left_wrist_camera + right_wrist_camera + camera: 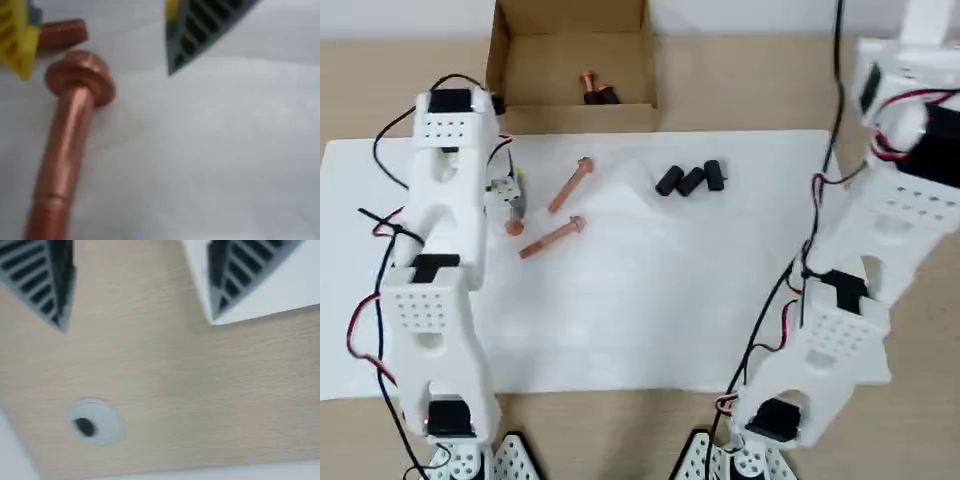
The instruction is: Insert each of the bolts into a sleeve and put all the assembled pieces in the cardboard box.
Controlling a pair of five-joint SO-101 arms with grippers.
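Note:
Three copper bolts lie on the white sheet [650, 300]: one bolt [570, 185], a second bolt [552, 238], and a third bolt [514, 226] right under my left gripper [512, 196]. In the left wrist view my left gripper [96, 74] is open, low over the sheet, with a bolt's head [82, 75] between its fingertips and another bolt's end [62, 32] beside the yellow finger [15, 35]. Three black sleeves [692, 180] sit side by side mid-sheet. The cardboard box [500, 60] holds two assembled pieces [592, 88]. My right gripper [139, 324] is open over bare wood.
The wooden table [165, 385] has a round grey fitting with a dark hole [92, 422] below the right gripper. The sheet's edge [280, 290] lies next to one right finger. Cables [820, 180] hang along both arms. The sheet's near half is free.

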